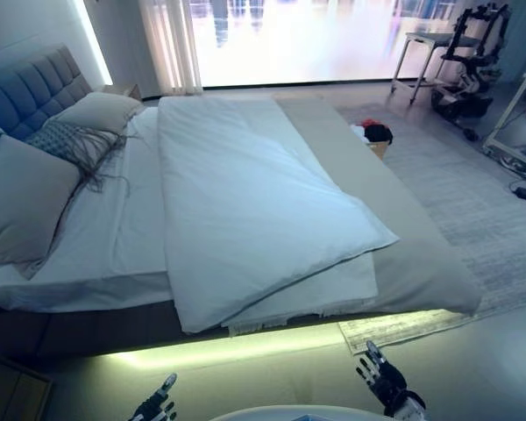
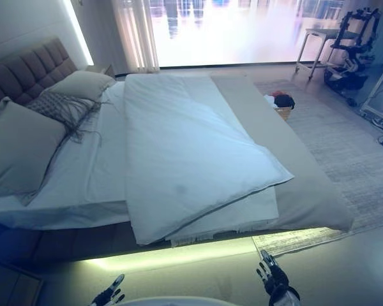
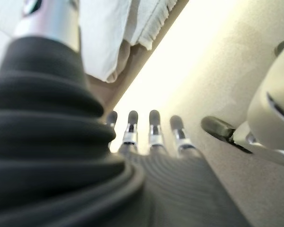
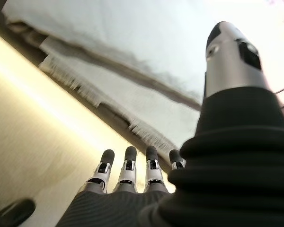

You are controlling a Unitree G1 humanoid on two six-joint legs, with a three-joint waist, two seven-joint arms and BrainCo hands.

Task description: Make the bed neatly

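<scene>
White duvet (image 1: 245,202) lies skewed on bed (image 1: 421,263), long axis toward window, near corner overhanging edge. Left hand (image 1: 155,405) nearer that corner; right hand (image 1: 381,379) below fringed blanket (image 1: 333,294). Both released, fingers straight, holding nothing.

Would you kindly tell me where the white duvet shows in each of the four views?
Left eye view: white duvet across the bed's middle.
Right eye view: centre.
Left wrist view: its corner, upper middle.
Right wrist view: upper part.
Shared landmark: the fringed blanket edge under the duvet.
</scene>
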